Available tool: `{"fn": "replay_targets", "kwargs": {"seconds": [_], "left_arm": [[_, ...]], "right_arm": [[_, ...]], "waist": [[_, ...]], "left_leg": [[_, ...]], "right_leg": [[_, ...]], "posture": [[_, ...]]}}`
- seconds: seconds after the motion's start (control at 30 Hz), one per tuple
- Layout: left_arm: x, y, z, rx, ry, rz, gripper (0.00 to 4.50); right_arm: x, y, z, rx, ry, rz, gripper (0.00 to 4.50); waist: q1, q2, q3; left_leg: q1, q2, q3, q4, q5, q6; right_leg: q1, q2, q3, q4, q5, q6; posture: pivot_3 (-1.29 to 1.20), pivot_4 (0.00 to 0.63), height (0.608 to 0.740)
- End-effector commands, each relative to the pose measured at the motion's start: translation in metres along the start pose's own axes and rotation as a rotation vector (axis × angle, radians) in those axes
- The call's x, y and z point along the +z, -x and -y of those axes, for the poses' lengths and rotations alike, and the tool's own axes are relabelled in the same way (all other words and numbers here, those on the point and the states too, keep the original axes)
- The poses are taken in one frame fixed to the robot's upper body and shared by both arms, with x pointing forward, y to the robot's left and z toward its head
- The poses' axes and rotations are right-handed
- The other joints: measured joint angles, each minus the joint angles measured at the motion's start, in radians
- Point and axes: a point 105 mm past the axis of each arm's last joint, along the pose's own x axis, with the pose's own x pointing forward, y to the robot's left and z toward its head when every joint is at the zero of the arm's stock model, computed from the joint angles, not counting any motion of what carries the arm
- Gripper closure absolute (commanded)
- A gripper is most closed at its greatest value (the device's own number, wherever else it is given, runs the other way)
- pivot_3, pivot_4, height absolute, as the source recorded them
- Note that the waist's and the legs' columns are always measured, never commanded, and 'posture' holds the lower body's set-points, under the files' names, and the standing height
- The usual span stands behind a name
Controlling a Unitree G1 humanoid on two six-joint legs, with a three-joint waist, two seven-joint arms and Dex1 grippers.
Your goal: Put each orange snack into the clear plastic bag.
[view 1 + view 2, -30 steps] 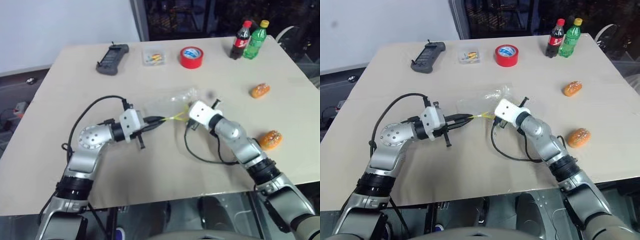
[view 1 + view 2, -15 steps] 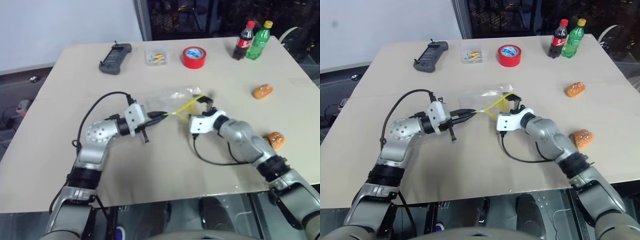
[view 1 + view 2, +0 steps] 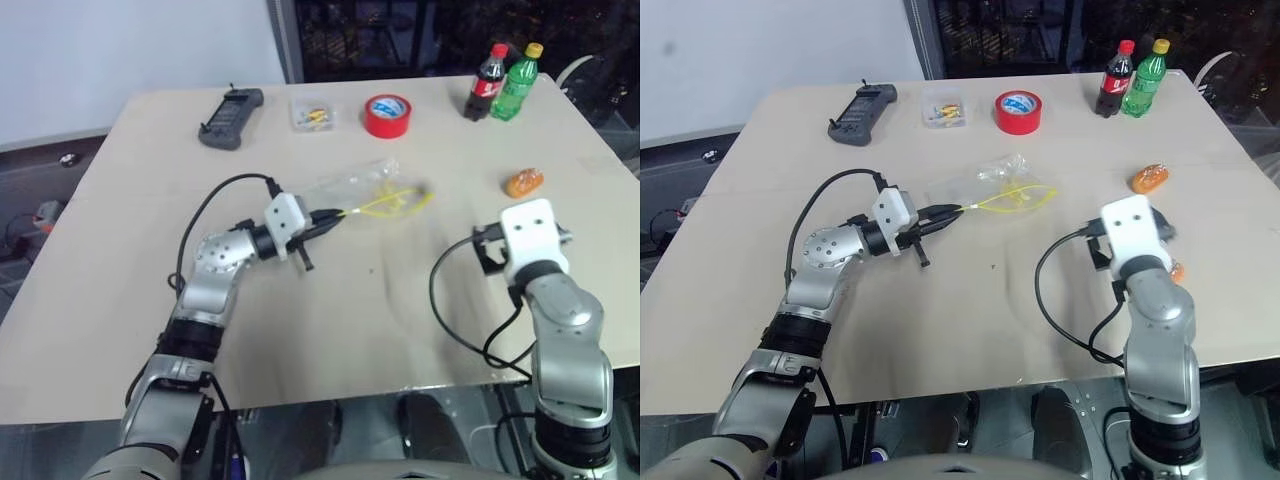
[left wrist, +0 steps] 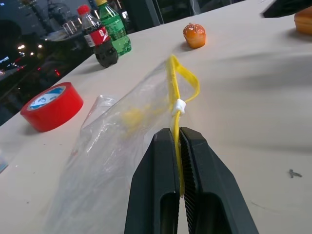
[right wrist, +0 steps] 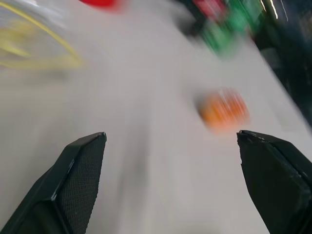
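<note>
The left gripper (image 4: pixel 178 134) is clamped on the yellow strip of the crinkly clear bag (image 3: pixel 350 190). The right gripper (image 5: pixel 170 146) has let go and swung away, spread wide, with 1 oval speckled orange snack (image 5: pixel 223 109) just ahead of it.

It looked like a robot test room, not a home. A big plain table (image 3: pixel 120 300) held a black remote (image 3: pixel 229 117), red tape (image 3: pixel 386 114) and 2 soda bottles (image 3: pixel 503 80), with a dark window behind.
</note>
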Motion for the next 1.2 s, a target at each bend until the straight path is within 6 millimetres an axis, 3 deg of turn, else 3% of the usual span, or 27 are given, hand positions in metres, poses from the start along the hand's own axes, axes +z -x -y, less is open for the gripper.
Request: {"fn": "replay_targets", "kwargs": {"seconds": [0.03,0.37,0.6,0.77,0.83,0.93,1.07,1.2], "left_arm": [[0.010,-0.007,-0.002,-0.005,-0.022,0.037,4.50],[0.013,-0.015,0.002,-0.027,-0.018,0.051,4.50],[0.014,-0.014,0.002,-0.023,-0.018,0.056,4.50],[0.016,-0.012,0.003,-0.020,-0.017,0.061,4.50],[0.017,-0.010,0.002,-0.015,-0.016,0.062,4.50],[0.018,-0.008,0.002,-0.013,-0.007,0.070,4.50],[0.019,-0.004,0.007,-0.033,-0.007,0.075,4.50],[0.020,0.000,0.007,-0.010,-0.065,0.072,4.50]], "right_arm": [[-0.004,0.015,0.026,-0.191,-0.153,-0.090,0.10],[-0.020,0.012,0.024,-0.270,-0.398,-0.269,0.10],[-0.040,0.002,0.012,-0.240,-0.407,-0.347,0.10],[-0.043,-0.006,0.015,-0.216,-0.388,-0.318,2.25],[-0.037,-0.007,0.014,-0.176,-0.371,-0.275,3.23],[-0.015,-0.009,-0.003,0.003,-0.305,-0.123,3.23],[0.033,0.005,-0.051,0.472,-0.343,0.143,3.23],[0.054,0.016,-0.081,0.754,-0.316,0.208,3.23]], "waist": [[-0.001,0.000,0.000],[-0.004,0.000,0.000],[-0.005,0.001,0.000],[-0.008,0.001,0.000],[-0.010,0.001,0.000],[-0.011,0.001,0.000],[-0.015,0.001,0.000],[-0.011,0.001,0.000]], "left_leg": [[0.000,0.000,0.000,0.000,0.000,0.000],[0.000,0.000,0.000,-0.001,0.000,-0.001],[0.000,-0.001,0.000,-0.001,0.000,0.000],[0.000,-0.001,0.000,-0.001,0.000,0.000],[0.000,-0.001,0.000,-0.001,0.000,0.000],[0.000,-0.001,0.000,-0.001,0.000,0.000],[0.000,0.001,0.001,-0.001,0.000,0.000],[0.000,0.001,0.000,-0.001,0.000,0.000]], "right_leg": [[0.000,0.000,0.000,0.000,0.000,0.000],[0.000,-0.001,0.000,0.000,0.000,0.000],[-0.001,-0.001,0.000,0.000,0.000,0.000],[0.000,-0.001,0.000,0.000,0.000,0.000],[0.000,-0.001,0.000,0.000,0.000,0.000],[0.000,-0.001,0.000,0.000,0.000,0.000],[0.000,0.000,0.000,0.000,0.000,0.000],[0.000,0.000,-0.001,-0.001,0.000,0.000]], "posture": [[0.00,0.150,0.740],[0.00,0.150,0.740],[0.00,0.150,0.740],[0.00,0.150,0.740],[0.00,0.150,0.740],[0.00,0.150,0.740],[0.00,0.150,0.740],[0.00,0.150,0.740]]}}
